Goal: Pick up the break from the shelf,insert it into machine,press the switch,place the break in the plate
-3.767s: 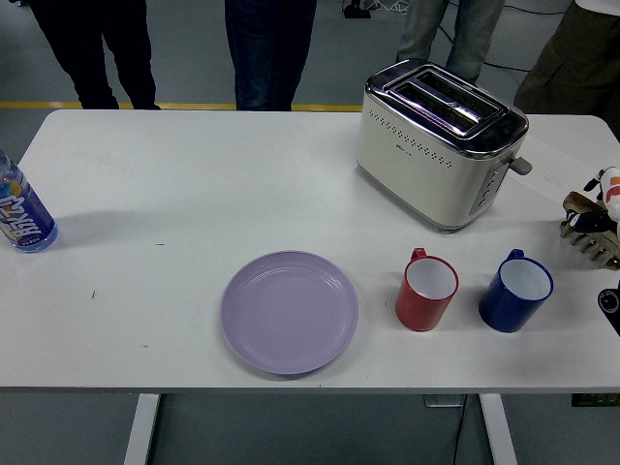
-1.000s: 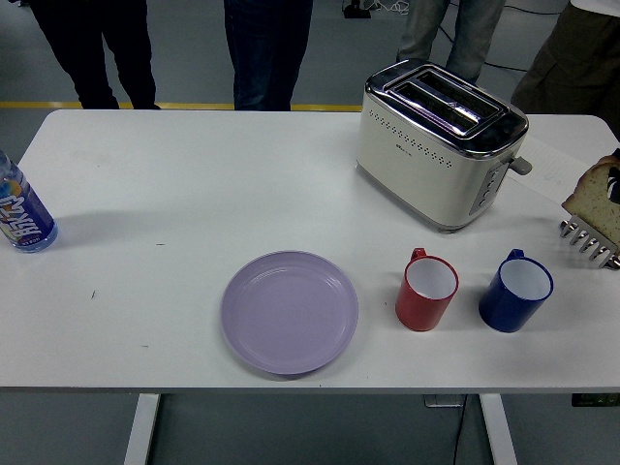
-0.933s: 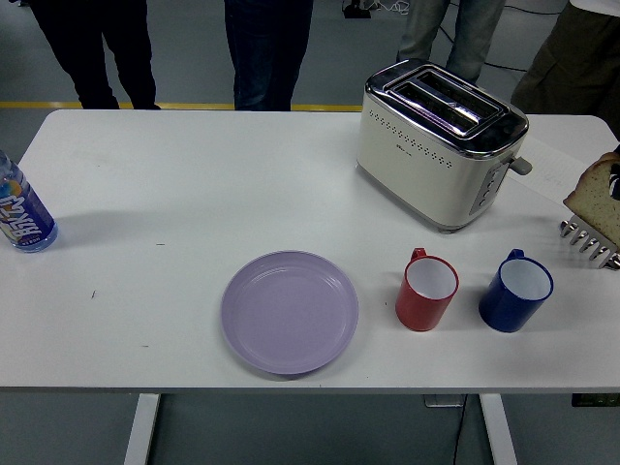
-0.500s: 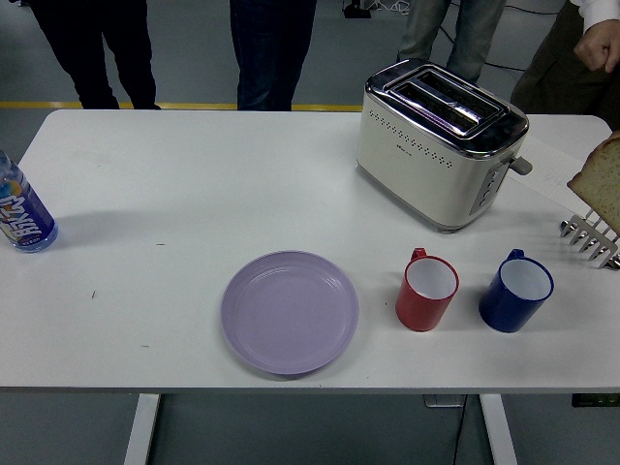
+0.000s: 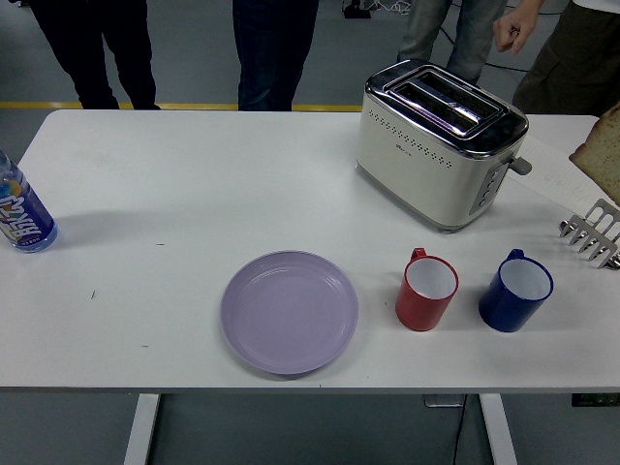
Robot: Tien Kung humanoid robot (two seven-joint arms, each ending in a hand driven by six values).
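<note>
Head view, from the worktop's (image 5: 194, 184) left edge: a water bottle (image 5: 21, 211) stands there, well apart from everything else. Near the front edge, about the middle, sits the empty lilac plate (image 5: 289, 311); to its right are a red mug (image 5: 426, 290) and a blue mug (image 5: 516, 289), side by side but not touching. Behind them, toward the far right corner, stands the cream toaster (image 5: 441, 145), both slots empty. At the right edge the metal rack (image 5: 593, 233) now stands bare. The bread slice (image 5: 601, 153) has risen clear of it over the last second and hangs above it, cut off by the picture's right border. Neither robot hand shows; I cannot tell what holds the slice, though the right hand is likely just out of frame. A person's hand (image 5: 516, 27) hangs loose beyond the far edge. So the pick-up looks done; carrying the slice left to a toaster slot comes next.
</note>
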